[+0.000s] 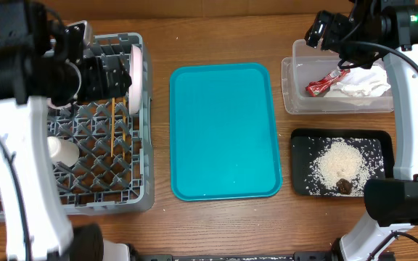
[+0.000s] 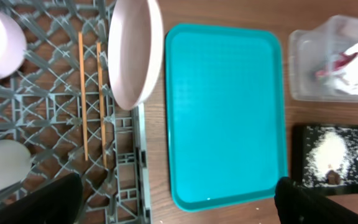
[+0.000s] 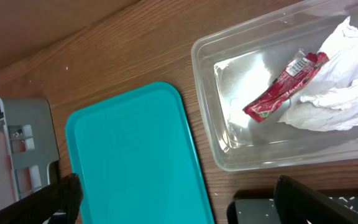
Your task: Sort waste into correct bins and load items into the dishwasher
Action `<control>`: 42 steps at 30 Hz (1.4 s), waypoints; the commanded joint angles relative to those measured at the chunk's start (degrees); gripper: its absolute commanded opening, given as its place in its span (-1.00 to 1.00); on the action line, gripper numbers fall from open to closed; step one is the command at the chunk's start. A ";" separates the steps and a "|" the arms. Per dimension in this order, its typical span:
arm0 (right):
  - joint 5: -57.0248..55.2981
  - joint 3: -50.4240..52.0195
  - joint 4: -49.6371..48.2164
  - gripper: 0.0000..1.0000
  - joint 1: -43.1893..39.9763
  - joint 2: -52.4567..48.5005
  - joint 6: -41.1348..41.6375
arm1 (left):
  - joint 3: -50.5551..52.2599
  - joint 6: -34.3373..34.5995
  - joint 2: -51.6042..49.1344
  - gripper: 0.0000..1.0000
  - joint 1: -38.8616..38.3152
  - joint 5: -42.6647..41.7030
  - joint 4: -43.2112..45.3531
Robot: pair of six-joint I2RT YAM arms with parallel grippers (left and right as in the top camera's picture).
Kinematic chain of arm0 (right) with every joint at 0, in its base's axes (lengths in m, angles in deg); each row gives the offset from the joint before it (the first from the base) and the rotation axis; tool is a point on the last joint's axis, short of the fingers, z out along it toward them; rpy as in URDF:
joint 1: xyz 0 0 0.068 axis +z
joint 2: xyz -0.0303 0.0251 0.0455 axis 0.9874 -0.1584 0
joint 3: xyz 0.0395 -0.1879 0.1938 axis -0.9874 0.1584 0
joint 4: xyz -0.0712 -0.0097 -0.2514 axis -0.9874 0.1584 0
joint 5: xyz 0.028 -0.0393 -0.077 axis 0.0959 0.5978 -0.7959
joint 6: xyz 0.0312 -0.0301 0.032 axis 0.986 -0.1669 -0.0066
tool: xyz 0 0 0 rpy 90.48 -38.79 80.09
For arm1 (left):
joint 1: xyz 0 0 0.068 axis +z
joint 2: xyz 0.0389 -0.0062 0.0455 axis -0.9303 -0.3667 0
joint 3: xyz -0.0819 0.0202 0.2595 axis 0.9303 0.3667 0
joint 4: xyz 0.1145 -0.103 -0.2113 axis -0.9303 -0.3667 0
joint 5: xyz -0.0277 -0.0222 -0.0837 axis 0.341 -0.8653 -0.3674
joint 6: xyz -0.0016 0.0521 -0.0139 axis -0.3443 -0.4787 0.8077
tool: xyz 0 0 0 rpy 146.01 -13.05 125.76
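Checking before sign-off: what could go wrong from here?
The chopsticks lie flat on the open lattice of the rack and could slip through. The plate stands on edge by the rack wall; a bump might tip it. Loose rice is scattered toward the edges of the flat black tray and could spill.

The rectangular plastic serving tray (image 1: 225, 130) is showing plain teal; the lattice-patterned square plastic rack (image 1: 107, 170) is showing grey.

No legible text, brand, number or sign in any view. Long red plastic snack wrapper (image 3: 283, 87), lying in clear plastic rectangular tub (image 3: 205, 118), has a small white printed patch towards its 2 o'clock end; the print is too small to read.
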 commanded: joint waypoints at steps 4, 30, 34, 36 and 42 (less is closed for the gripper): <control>-0.42 -0.37 -0.17 1.00 -0.11 1.09 0.39 | -0.13 -0.83 14.71 0.99 0.09 -1.70 -4.70; 3.50 -0.48 -0.35 1.00 0.02 2.84 1.46 | 42.69 3.85 49.18 1.00 0.09 0.28 12.79; 3.21 -0.48 0.52 1.00 0.33 6.38 1.18 | 43.95 3.85 48.59 1.00 0.09 0.28 12.63; 2.82 -0.46 2.14 1.00 0.35 9.22 0.83 | 44.00 3.85 48.48 0.99 0.09 0.28 12.63; -0.55 -0.35 9.46 1.00 5.18 17.59 -0.48 | 44.00 3.85 48.48 1.00 0.09 0.28 12.63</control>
